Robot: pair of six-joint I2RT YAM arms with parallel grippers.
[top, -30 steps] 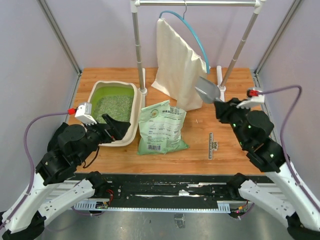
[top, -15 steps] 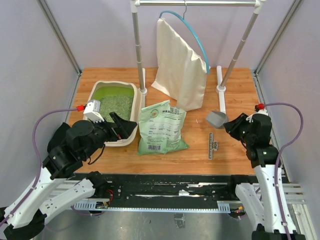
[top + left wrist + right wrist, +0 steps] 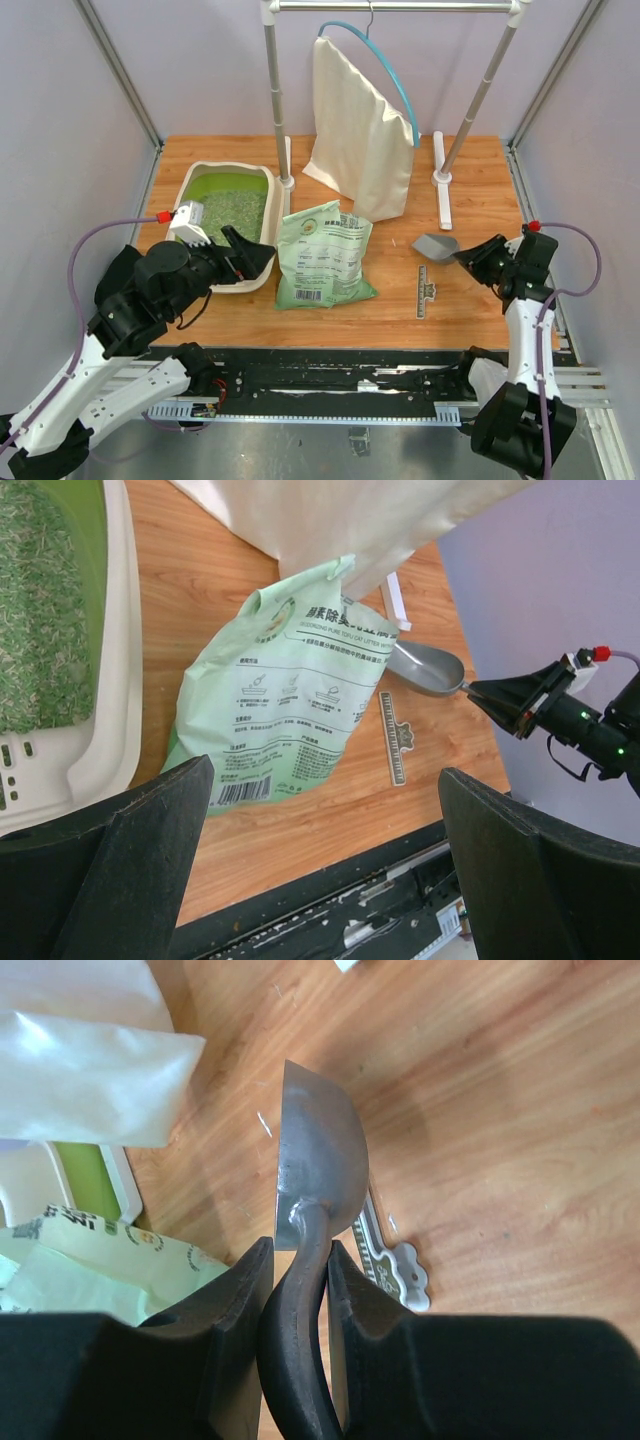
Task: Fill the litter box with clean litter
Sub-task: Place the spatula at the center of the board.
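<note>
The beige litter box (image 3: 257, 268) with its lime-green inside stands at the table's left, and pale green-grey clean litter (image 3: 229, 212) covers its floor. In the left wrist view its rim (image 3: 118, 630) and the litter (image 3: 40, 610) lie at the left edge. My left gripper (image 3: 246, 254) hovers open over the box's near right corner, its jaws (image 3: 325, 780) wide apart and holding nothing. My right gripper (image 3: 472, 254) is shut on the handle of a grey metal scoop (image 3: 436, 245), low over the table right of the bag. The scoop's bowl (image 3: 318, 1155) shows no granules.
A flat green printed bag (image 3: 322, 255) lies between box and scoop. A cream cloth bag (image 3: 358, 130) hangs from a metal rack (image 3: 272, 90) at the back. A grey bag clip (image 3: 425, 290) lies under the scoop, and the rack's white foot (image 3: 441, 180) is behind it.
My right arm has pulled back to the right and come down, bringing the scoop from beside the cloth bag to low over the table. My left arm shifted slightly right, then held still.
</note>
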